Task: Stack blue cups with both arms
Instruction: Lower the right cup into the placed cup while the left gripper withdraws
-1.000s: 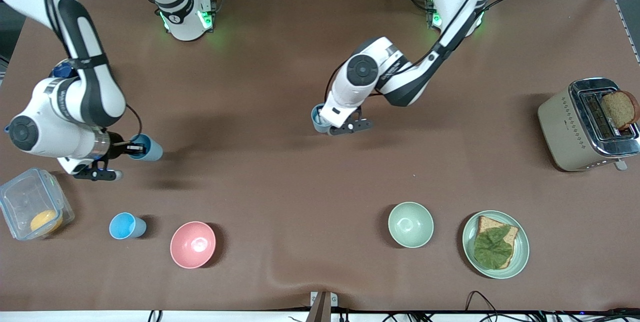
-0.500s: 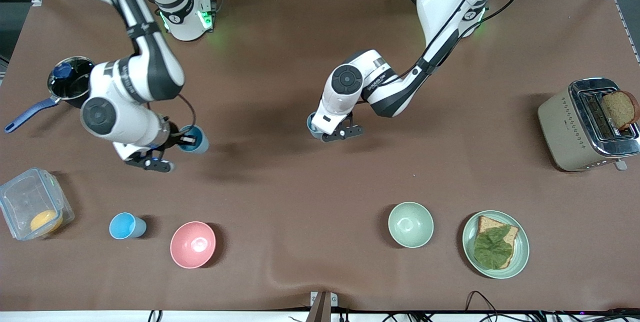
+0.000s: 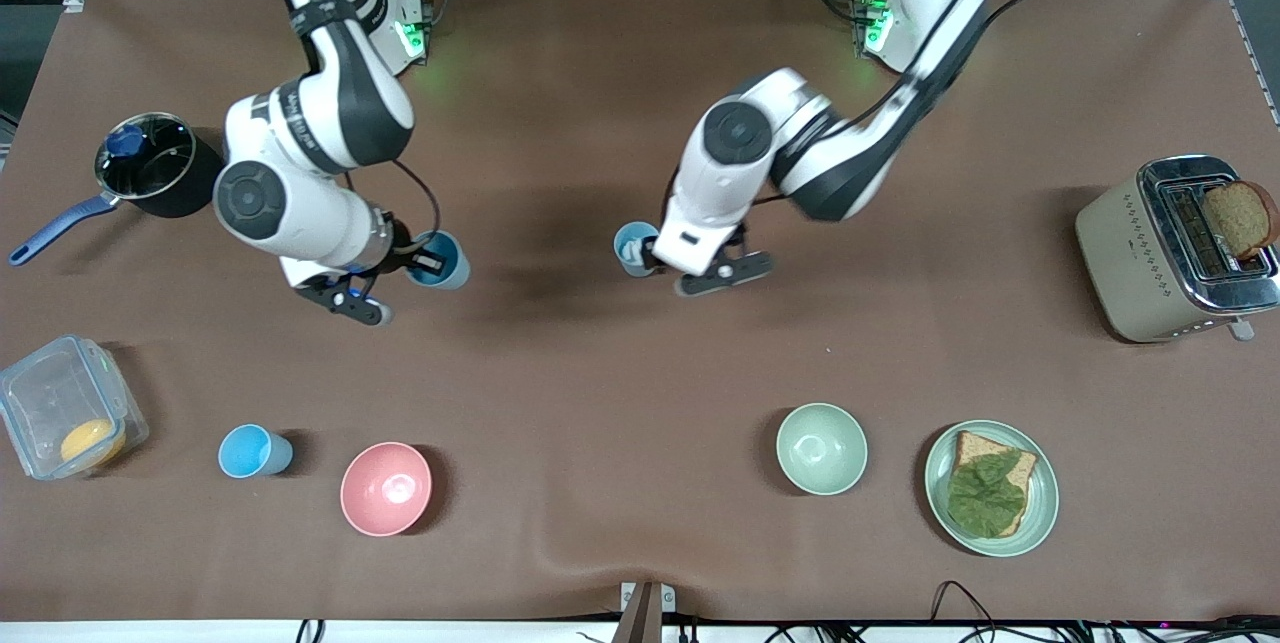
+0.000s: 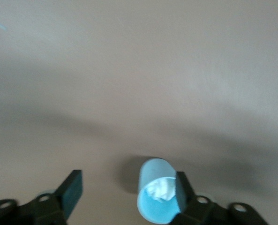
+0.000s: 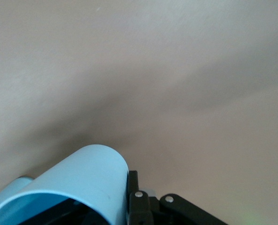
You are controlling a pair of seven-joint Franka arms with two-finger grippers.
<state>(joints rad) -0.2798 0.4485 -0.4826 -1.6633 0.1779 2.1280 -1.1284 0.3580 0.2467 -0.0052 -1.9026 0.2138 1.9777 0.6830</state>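
Blue plastic tumbler [image 3: 634,247] stands upright on your brown table [image 3: 600,373], under your left gripper [image 4: 124,194], whose fingers are spread wide, one finger [image 4: 182,190] at the rim. Your right gripper [image 3: 425,263] is clamped on the rim of a second light-blue cup [image 3: 443,261], carried above the table. A third blue tumbler [image 3: 253,451] stands well apart from both tools.

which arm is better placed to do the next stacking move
Right. The right gripper is shut on a blue cup, carried above the table. The left gripper is open beside the middle cup, which stands upright on the table and looks ready to receive it.
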